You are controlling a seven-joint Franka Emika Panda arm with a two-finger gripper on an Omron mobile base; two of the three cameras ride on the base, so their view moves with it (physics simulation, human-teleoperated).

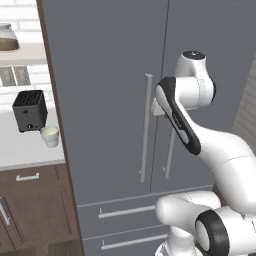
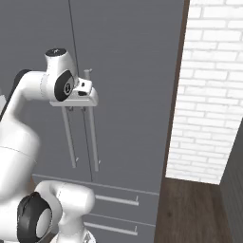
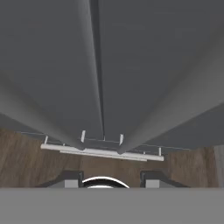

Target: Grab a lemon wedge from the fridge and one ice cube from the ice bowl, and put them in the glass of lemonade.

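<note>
Poised at the closed fridge [image 1: 110, 100], end effector [image 2: 78, 108] pointed down between the two vertical door handles [image 1: 145, 127], jaws partly apart and clamped on nothing. Glass of lemonade [image 1: 50, 135] waiting on the table [image 1: 22, 150] at nine o'clock, just beside the black toaster [image 1: 30, 110]. Lemon wedge presumably still behind the doors. Risk from here: closing beside the bar rather than around it, then slipping off on the pull and leaving the door shut.
</note>
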